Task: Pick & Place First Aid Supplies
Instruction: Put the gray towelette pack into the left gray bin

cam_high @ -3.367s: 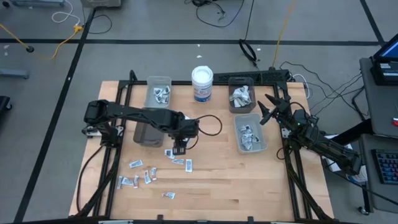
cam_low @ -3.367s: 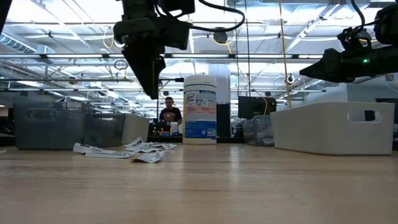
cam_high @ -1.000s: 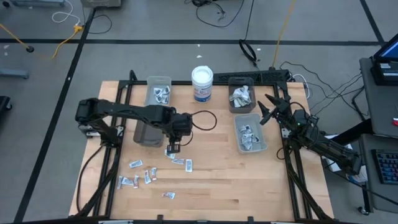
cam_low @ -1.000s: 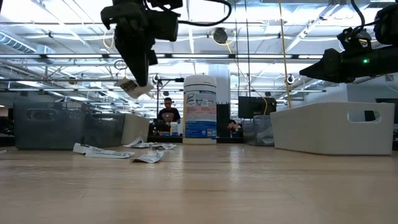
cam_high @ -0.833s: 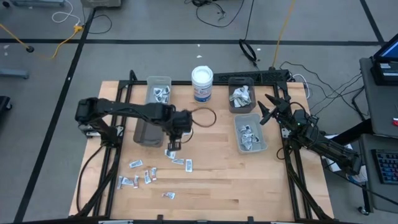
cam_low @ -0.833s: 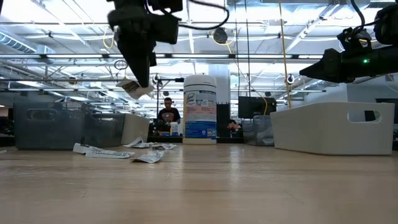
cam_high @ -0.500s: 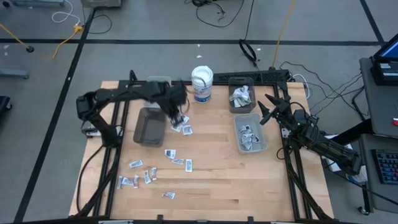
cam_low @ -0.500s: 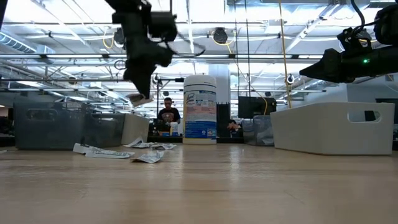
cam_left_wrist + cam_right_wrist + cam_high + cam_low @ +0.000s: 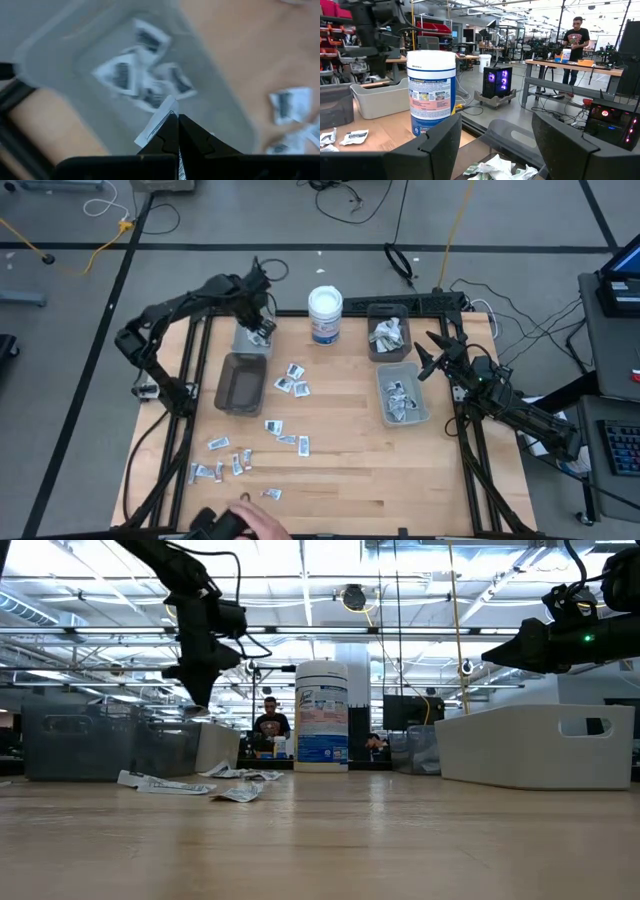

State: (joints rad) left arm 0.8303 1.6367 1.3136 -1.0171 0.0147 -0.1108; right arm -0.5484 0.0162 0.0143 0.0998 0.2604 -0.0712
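My left gripper (image 9: 262,333) hangs over the clear bin (image 9: 243,345) at the table's far left, shut on a small white packet (image 9: 156,124) with dark print. Several like packets (image 9: 131,75) lie in that bin. In the low view this gripper (image 9: 196,698) points down, high above the table. More first aid supplies lie loose on the wood: several packets (image 9: 292,380) mid-table and several (image 9: 228,461) toward the near left. My right gripper (image 9: 426,361) waits open at the right edge, level, beside the right-hand bins; its fingers (image 9: 437,145) stand wide apart. My left gripper pinches the white packet between its two fingertips (image 9: 175,131), at one end (image 9: 166,115) of it. The fingers come from above, pointing down. The packet sticks out beyond the tips, lifted clear above the bin.
An empty grey bin (image 9: 240,383) stands just nearer than the clear one. A white tub (image 9: 325,315) stands at the far middle. Two bins (image 9: 390,332) (image 9: 402,395) with supplies stand at the right. A person's hand (image 9: 262,523) shows at the near edge.
My left gripper has swung from the table's middle toward the far left, having shut on the packet and rolling as it went; it now hangs over the far-left clear bin. A person's hand has come in at the near edge.
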